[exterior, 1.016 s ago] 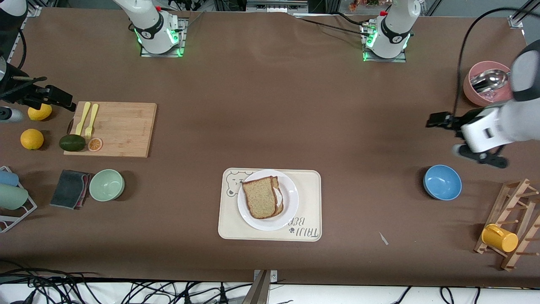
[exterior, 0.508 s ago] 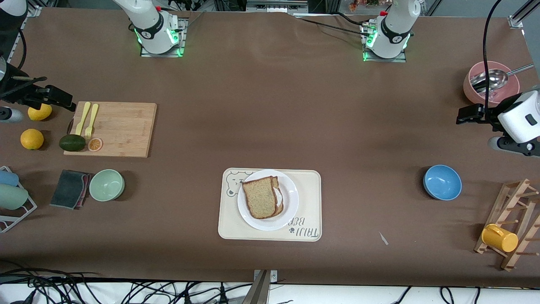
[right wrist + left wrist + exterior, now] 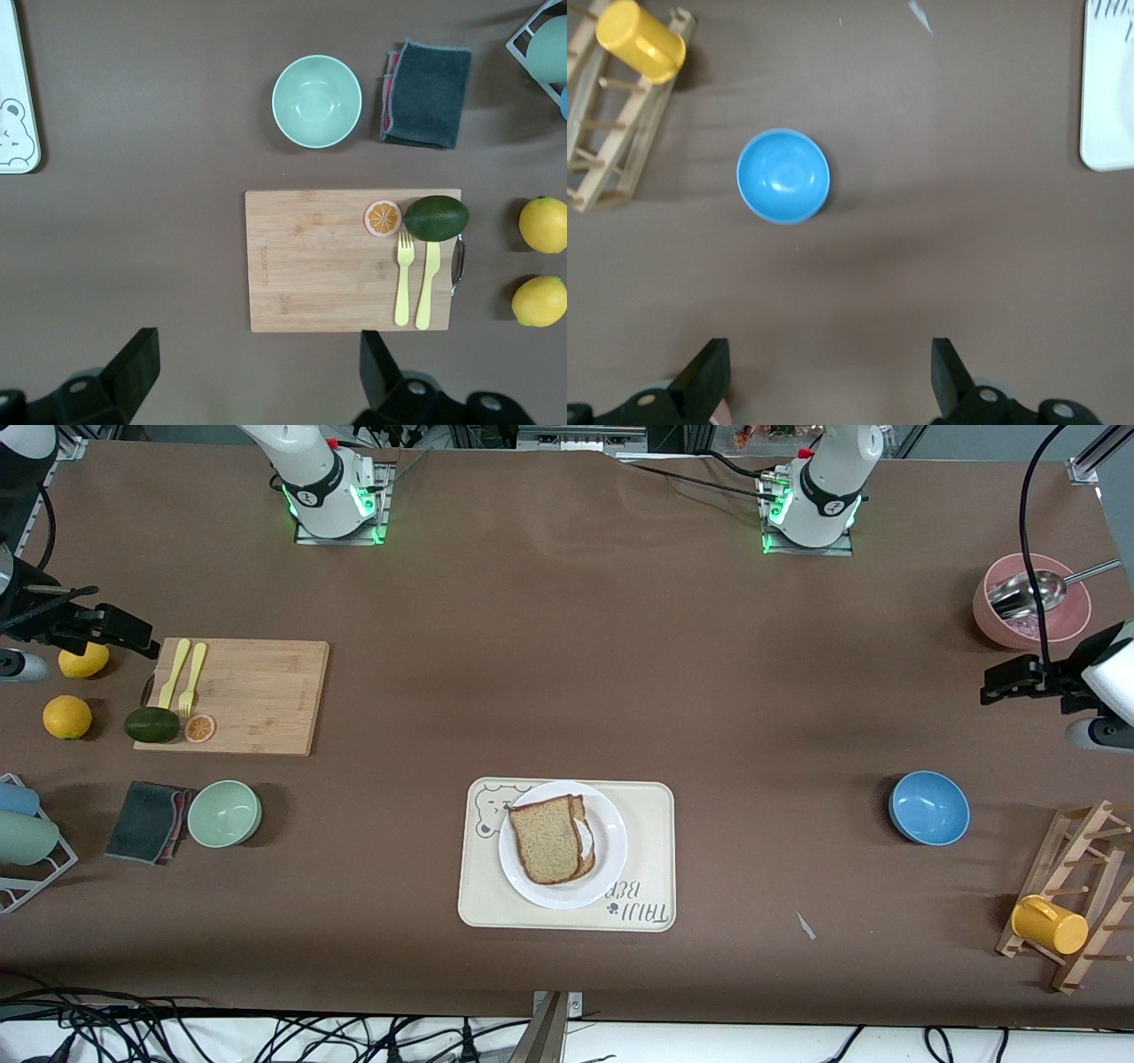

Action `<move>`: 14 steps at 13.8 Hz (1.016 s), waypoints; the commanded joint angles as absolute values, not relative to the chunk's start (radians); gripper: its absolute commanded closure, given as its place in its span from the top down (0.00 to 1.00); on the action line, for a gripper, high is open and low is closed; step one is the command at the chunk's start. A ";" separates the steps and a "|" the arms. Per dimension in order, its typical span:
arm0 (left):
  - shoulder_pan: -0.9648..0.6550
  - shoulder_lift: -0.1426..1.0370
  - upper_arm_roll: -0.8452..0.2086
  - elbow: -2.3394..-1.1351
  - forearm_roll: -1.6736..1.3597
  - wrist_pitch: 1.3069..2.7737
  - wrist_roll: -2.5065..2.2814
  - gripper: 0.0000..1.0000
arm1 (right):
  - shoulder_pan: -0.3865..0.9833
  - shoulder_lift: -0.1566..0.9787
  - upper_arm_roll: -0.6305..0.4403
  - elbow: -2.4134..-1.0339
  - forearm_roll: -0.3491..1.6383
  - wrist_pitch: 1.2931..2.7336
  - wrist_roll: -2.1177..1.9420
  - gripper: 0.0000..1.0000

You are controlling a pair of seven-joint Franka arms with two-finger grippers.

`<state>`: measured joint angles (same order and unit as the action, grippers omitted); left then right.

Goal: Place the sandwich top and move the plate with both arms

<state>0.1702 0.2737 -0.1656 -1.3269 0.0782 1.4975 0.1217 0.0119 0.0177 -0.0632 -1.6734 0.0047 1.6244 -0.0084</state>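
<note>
**Left arm pulled out to the desk's end, sandwich closed on the plate**

Since a second ago the left arm has swung away toward its own end of the desk and now shows only at the front view's edge. Its left claw [image 3: 824, 376] hangs with fingers wide apart over bare desk between the pink bowl [image 3: 1031, 613], which holds a metal ladle, and the blue bowl [image 3: 928, 807]. Nothing else has shifted.

At the middle of the desk the sandwich top [image 3: 546, 839] lies on a second slice, a bit of white egg showing at one side, both on the plate [image 3: 563, 844]. That plate sits on the bear-print tray [image 3: 651, 856].

Over at the right arm's end, the right claw [image 3: 257, 381] waits with fingers spread, empty, over the desk beside the cutting board [image 3: 353, 259]. On that board are two yellow utensils, an orange slice and an avocado [image 3: 436, 218]. Two lemons lie close by, and a green bowl [image 3: 316, 101] sits beside a folded grey cloth.
</note>
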 commanded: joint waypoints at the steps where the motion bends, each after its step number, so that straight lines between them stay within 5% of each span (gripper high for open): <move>1: 0.135 0.170 -0.117 -1.482 0.052 1.588 0.118 1.00 | 0.009 0.012 -0.060 -1.669 0.018 1.615 -0.023 1.00; 5: -0.024 0.101 0.038 -1.552 0.029 1.608 0.124 1.00 | 0.011 0.014 -0.060 -1.666 0.008 1.634 -0.023 1.00; 14: -0.015 0.049 0.038 -1.563 0.029 1.589 0.156 1.00 | 0.014 0.011 -0.055 -1.647 0.000 1.631 -0.029 1.00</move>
<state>-0.0140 0.0712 0.0296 -1.5301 0.0532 1.5810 0.1307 0.0140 0.0171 -0.0578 -1.6616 0.0041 1.6411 -0.0103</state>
